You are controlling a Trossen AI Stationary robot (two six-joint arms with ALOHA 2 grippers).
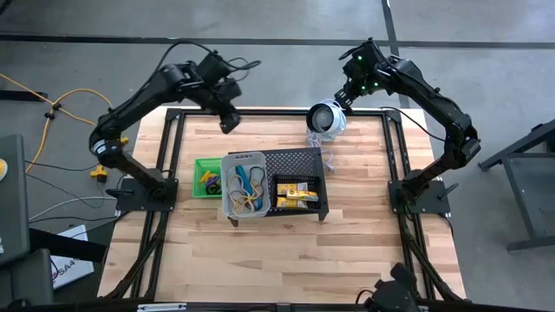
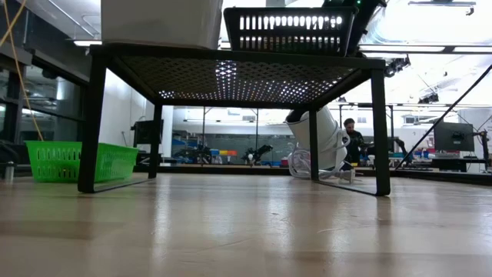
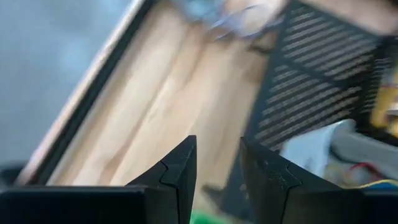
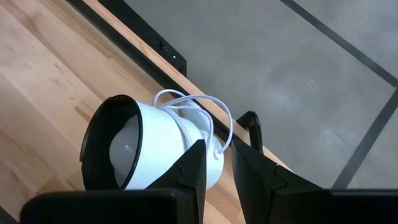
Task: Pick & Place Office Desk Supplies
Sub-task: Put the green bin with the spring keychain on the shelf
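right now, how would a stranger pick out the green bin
Find the black stand mid-table. The green bin sits on the wood at its left end, beside the clear bin. It is the only bright green one, and the lowest.

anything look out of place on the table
The round white device lies tipped on its side at the table's far edge, cable loose beside it. The bins on the black stand look orderly.
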